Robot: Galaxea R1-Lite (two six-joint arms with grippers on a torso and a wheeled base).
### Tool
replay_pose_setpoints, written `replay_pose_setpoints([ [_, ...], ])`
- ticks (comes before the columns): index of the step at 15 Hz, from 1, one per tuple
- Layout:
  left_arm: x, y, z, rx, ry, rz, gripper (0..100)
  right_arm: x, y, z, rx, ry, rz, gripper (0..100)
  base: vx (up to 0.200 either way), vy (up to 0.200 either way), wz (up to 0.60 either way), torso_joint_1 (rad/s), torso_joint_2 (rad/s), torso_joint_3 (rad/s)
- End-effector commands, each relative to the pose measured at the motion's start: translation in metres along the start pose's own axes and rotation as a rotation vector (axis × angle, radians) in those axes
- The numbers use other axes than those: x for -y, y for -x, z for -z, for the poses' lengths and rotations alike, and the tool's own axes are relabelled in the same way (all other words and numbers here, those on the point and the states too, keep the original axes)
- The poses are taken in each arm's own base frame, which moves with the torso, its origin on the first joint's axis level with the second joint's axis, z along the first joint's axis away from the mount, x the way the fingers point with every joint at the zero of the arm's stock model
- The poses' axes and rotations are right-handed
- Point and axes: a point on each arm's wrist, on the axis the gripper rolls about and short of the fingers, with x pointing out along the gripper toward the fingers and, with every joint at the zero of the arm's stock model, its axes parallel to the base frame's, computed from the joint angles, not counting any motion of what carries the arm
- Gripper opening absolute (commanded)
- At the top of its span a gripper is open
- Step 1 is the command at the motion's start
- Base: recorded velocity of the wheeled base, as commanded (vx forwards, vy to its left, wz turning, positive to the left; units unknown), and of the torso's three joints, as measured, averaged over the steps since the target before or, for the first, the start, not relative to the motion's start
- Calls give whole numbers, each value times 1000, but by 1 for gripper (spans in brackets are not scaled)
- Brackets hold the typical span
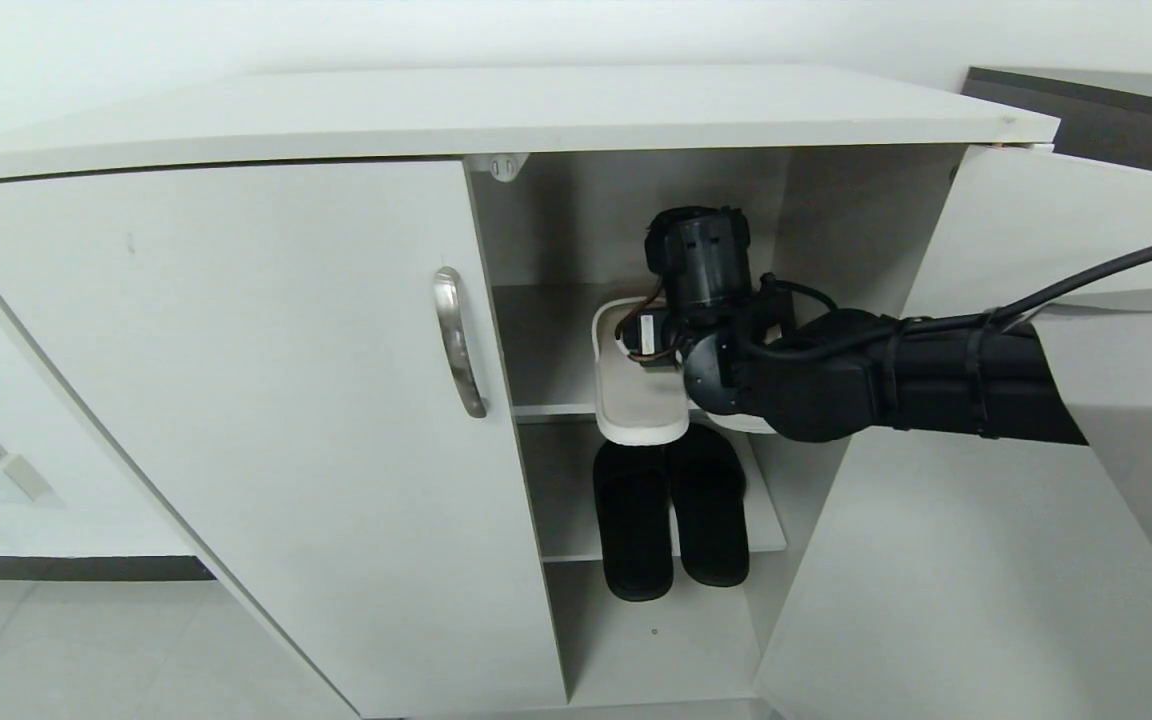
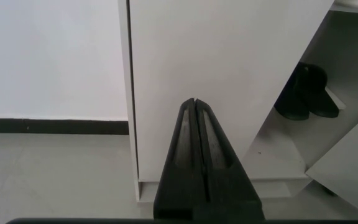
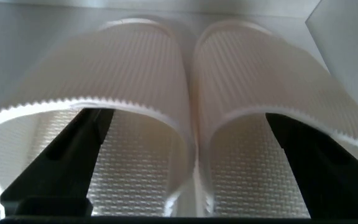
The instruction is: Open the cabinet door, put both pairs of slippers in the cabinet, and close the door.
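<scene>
1. Right jaws: spread wide, one side under each strap of the white slippers (image 3: 129, 81).
2. Left jaws: pressed together, empty, before the closed left door (image 2: 229, 62).
3. White slippers (image 1: 636, 405): side by side on the cabinet's (image 1: 536, 110) upper shelf (image 1: 546, 350), overhanging its front edge.
4. Black slippers (image 1: 671, 520): on the lower shelf (image 1: 561, 520), overhanging its front edge; right door (image 1: 936, 560) open.

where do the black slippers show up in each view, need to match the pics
head view: black slippers low centre, side by side on the lower shelf, overhanging its front edge.
left wrist view: black slippers beyond the left end effector, inside the open compartment.
right wrist view: faces the white slippers on the shelf above them.
shared landmark: the cabinet and its open compartment.
</scene>
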Motion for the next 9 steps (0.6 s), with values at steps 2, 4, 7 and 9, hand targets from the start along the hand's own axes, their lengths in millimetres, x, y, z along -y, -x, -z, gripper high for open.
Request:
replay_pose_setpoints([
  [2,0,0,0,0,0,0,0,7,26,-11,6,-26,-24,100,0,0,0,0,0,0],
  [4,0,0,0,0,0,0,0,8,42,-12,-1,-39,-43,100,0,0,0,0,0,0],
  [7,0,0,0,0,0,0,0,10,72,-6,-12,-36,-94,100,0,0,0,0,0,0],
  [9,0,0,0,0,0,0,0,11,89,2,-14,-26,-127,100,0,0,0,0,0,0],
])
